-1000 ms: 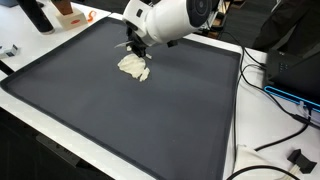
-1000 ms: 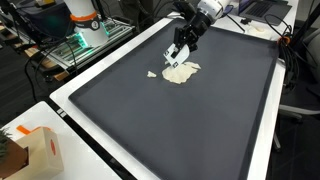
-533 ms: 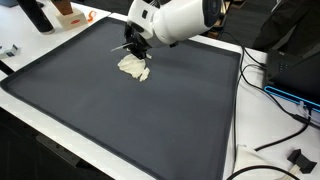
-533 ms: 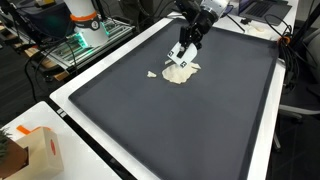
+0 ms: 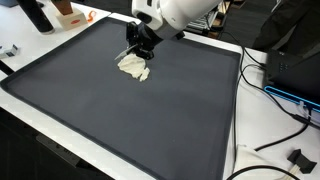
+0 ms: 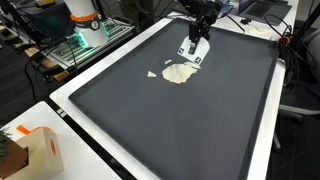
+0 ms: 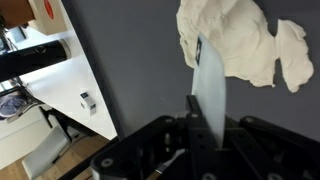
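Note:
A flattened piece of cream dough (image 5: 133,67) (image 6: 180,73) lies on the dark mat (image 5: 150,120) (image 6: 190,130), with a small scrap (image 6: 152,74) beside it. My gripper (image 5: 138,48) (image 6: 193,50) hangs just above the dough's far edge, apart from it. In the wrist view the gripper (image 7: 206,116) is shut on a flat white strip (image 7: 210,78) that sticks out forward, its tip over the near edge of the dough (image 7: 240,45). The dark fingers (image 7: 192,106) hug the strip's base.
The mat has a dark rim (image 6: 60,100). A tan box (image 6: 35,150) stands off the mat's corner, and a dark bottle (image 5: 36,15) beside it. Cables (image 5: 270,95) trail along one side. Equipment with an orange top (image 6: 82,20) stands behind.
The gripper has risen off the dough and drawn back toward the mat's far edge with the white strip in it. The dough has stayed in place.

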You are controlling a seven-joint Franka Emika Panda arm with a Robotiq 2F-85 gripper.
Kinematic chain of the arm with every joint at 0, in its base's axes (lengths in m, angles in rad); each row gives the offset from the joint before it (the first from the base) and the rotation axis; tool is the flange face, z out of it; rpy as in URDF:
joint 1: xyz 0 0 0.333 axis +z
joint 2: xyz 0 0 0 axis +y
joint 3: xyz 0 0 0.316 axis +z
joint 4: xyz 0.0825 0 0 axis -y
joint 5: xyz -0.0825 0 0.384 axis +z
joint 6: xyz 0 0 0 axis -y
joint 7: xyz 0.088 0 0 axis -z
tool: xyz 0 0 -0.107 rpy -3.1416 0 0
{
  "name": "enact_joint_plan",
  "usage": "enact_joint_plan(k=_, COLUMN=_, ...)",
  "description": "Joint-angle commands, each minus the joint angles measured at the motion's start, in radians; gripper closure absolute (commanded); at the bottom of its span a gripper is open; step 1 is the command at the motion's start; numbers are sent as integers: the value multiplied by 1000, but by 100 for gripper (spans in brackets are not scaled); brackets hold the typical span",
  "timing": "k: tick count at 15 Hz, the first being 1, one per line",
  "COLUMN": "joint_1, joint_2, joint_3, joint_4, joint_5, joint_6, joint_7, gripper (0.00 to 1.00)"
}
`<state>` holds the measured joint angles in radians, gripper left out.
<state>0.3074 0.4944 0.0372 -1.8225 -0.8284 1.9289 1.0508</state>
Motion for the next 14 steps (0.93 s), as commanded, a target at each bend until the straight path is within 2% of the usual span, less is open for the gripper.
enact_joint_plan(k=1, joint_1=-47, joint_2=-115, joint_3=26, joint_4=-126, joint_5=1, joint_6=121, joint_7=-63, gripper=99)
enact_joint_plan(k=8, joint_1=-117, joint_2=-216, joint_3=41, joint_4=-223, joint_5=98, joint_6=352, joint_7=-265, gripper=99)
enact_joint_plan(k=14, joint_1=-152, joint_2=-271, joint_3=36, joint_4=-300, joint_5=306, joint_6=504, joint_7=-518, gripper=99)
